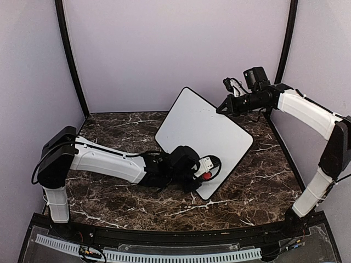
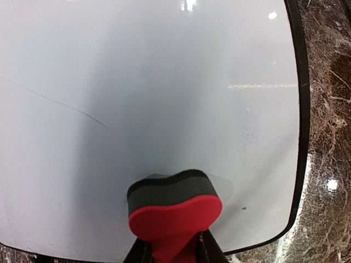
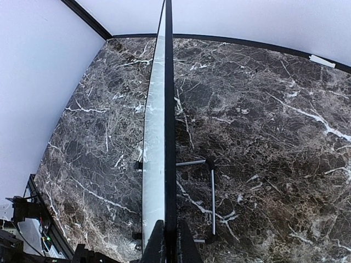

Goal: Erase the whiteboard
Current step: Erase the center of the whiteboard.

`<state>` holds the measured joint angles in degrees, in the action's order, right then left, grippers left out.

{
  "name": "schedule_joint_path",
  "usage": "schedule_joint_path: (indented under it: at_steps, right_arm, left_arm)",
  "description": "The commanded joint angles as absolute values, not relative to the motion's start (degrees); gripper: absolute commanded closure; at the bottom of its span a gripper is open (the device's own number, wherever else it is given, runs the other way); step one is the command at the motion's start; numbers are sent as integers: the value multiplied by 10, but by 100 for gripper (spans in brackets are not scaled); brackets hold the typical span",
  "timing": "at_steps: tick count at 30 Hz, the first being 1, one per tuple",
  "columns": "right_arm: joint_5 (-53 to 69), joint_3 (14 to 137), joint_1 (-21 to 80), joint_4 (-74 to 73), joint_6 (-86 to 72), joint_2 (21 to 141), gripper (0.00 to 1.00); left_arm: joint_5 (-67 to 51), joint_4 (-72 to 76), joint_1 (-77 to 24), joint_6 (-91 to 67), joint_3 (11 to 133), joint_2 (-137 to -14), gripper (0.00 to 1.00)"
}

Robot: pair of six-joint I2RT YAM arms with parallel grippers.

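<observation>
Red foam over a dark grey pad, pinched narrow and firm in the left jaws: a small rounded eraser block (image 2: 174, 216), grey face set against the white surface near its lower edge, as far as the wrist view showed. Closed tight as well on the right jaws' side, nipping the thin black rim at the board's upper corner. Held up between the two, the large glossy white rectangular whiteboard (image 1: 205, 131) with rounded corners: stood on edge over the middle of the dark brown marble-patterned table (image 1: 109, 192), tilted, a thin metal wire stand (image 3: 212, 192) behind it. Looked almost clean. Showed no words anywhere, only one faint thin dark line (image 2: 60, 104) out to the left and a few tiny specks (image 2: 243, 208) low at the right. Judged the wiping nearly done, with those traces yet to be passed over. Read as hard, smooth and mirror-slick on the board, lamp glare along its top; soft and squashy on the eraser. Underneath, white-veined and polished stone pattern.
</observation>
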<state>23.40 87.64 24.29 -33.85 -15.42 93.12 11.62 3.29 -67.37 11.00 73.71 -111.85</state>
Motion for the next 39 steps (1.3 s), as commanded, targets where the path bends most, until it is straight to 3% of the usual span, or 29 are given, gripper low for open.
schedule_joint_path:
  at_steps: [1, 17, 29, 39]
  right_arm:
    - [249, 882, 265, -380, -170, 940, 100]
    - [250, 884, 266, -381, -169, 947, 100]
    - [252, 877, 266, -373, -170, 950, 100]
    - [251, 876, 266, -374, -168, 946, 100]
  left_arm:
    - [124, 17, -660, 91, 760, -1124, 100]
    - [31, 115, -700, 107, 741, -1085, 100]
    - [90, 177, -699, 120, 716, -1079, 100]
    - [3, 223, -697, 106, 705, -1058, 100]
